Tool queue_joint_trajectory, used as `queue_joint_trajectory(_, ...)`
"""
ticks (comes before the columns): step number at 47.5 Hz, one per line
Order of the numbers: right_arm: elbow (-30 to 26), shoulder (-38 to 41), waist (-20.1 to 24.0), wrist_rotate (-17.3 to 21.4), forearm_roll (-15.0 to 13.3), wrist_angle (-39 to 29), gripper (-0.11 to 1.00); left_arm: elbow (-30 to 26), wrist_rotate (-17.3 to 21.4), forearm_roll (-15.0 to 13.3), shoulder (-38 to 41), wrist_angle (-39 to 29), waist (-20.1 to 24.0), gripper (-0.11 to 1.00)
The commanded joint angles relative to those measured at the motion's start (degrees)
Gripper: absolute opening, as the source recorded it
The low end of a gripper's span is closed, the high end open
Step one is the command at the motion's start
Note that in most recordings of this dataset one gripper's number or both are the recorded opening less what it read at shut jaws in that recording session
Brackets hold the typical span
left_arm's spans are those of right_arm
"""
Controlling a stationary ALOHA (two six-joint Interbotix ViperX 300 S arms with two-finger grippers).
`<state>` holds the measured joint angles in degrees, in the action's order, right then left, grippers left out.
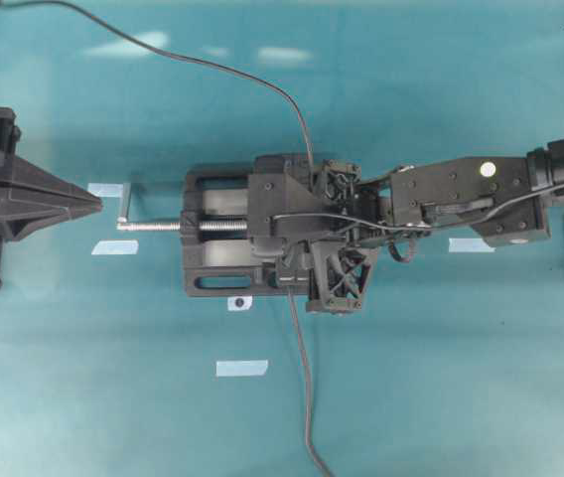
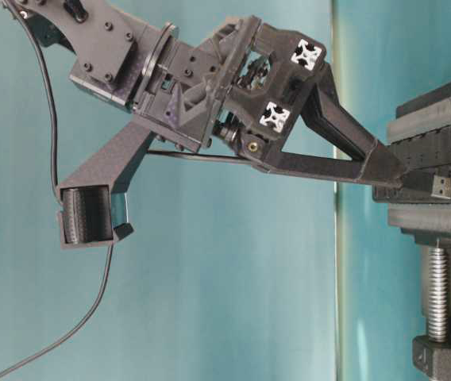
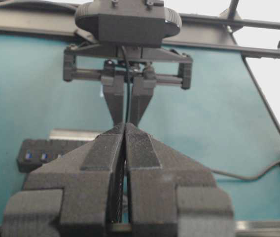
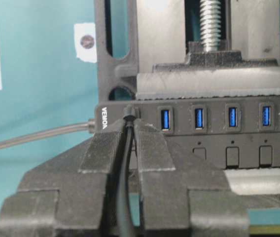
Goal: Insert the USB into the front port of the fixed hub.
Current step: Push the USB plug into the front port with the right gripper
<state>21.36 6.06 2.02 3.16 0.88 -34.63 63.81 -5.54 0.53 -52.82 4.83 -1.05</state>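
The right gripper [image 4: 128,143] is pinched nearly closed on the USB [image 4: 128,114], its thin black cable running back between the fingers [image 4: 152,148]. The plug sits right at the first port at the end of the fixed hub [image 4: 214,118], which is clamped in the vise [image 1: 217,234] (how deep it has gone in, I cannot tell). So this is the insertion step. Next calls for a straight, steady push along the port's line, no sideways twist. Meanwhile the left gripper [image 3: 125,143] sits well apart with its fingers pressed together, holding nothing.
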Motion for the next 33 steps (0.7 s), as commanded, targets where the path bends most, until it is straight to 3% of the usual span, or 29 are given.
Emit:
queue_joint_trajectory(1, -0.4, -0.4, -0.2, 0.6, -0.1, -0.3, 0.07, -0.7, -0.1, 0.2, 0.2, 0.6, -0.1, 0.00)
queue_joint_trajectory(33, -2.2, -1.5, -0.5, 0.5, -0.5, -2.8, 0.07, -0.5, -0.1, 0.2, 0.2, 0.6, -0.1, 0.00)
